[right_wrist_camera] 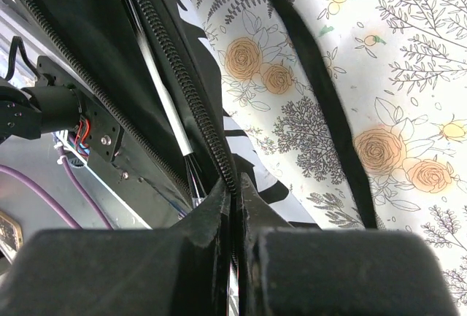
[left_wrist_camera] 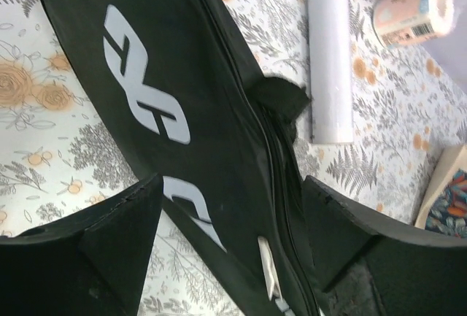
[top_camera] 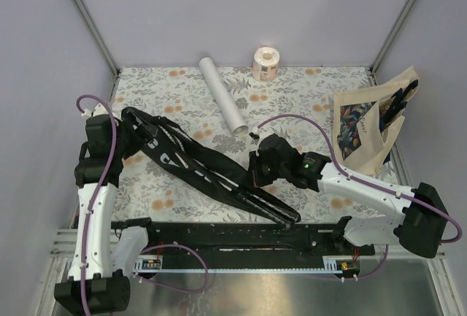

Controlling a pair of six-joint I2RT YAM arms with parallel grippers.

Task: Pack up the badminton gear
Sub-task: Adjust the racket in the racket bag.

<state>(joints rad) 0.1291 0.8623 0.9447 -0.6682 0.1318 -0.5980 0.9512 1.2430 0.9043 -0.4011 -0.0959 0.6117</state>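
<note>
The long black racket bag (top_camera: 197,166) with white lettering lies slantwise across the floral table. My left gripper (left_wrist_camera: 230,199) is open at the bag's far left end (top_camera: 122,126), one finger on each side of the bag (left_wrist_camera: 219,112) without pinching it. My right gripper (top_camera: 254,173) is shut on the bag's open zipper edge (right_wrist_camera: 235,185) near its middle. A silver-white racket shaft (right_wrist_camera: 162,86) shows inside the opened bag. The white tube (top_camera: 222,103) lies on the table beyond the bag, also in the left wrist view as the tube (left_wrist_camera: 328,53).
A pinkish paper roll (top_camera: 265,63) stands at the back edge. A beige printed tote bag (top_camera: 368,122) leans at the right wall. The black rail (top_camera: 241,239) with the arm bases runs along the near edge, close to the bag's lower end.
</note>
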